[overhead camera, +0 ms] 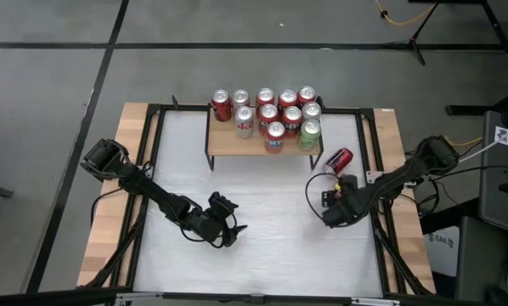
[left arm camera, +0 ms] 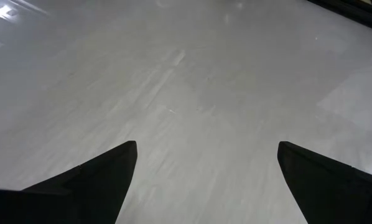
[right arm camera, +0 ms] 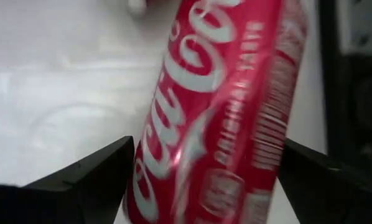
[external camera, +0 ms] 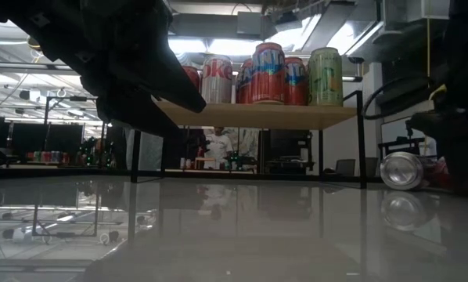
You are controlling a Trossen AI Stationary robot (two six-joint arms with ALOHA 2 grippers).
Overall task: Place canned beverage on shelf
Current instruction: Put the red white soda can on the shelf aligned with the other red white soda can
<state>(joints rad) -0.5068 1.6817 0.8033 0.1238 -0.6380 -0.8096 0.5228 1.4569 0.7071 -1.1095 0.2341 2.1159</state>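
Red can (right arm camera: 217, 118) lying on its side between the spread fingers of the right gripper (overhead camera: 333, 211).

Nearest the front, the left gripper (overhead camera: 226, 228) is hovering over the bare white tabletop (overhead camera: 262, 255), its fingers (left arm camera: 93, 183) spread wide and holding nothing. Farther back on the right side, the right gripper is reaching toward the toppled red can, which is resting on the tabletop just beneath the gripper. At the far edge, the shelf is carrying a cluster of upright cans (overhead camera: 271, 110), mostly red with one green.
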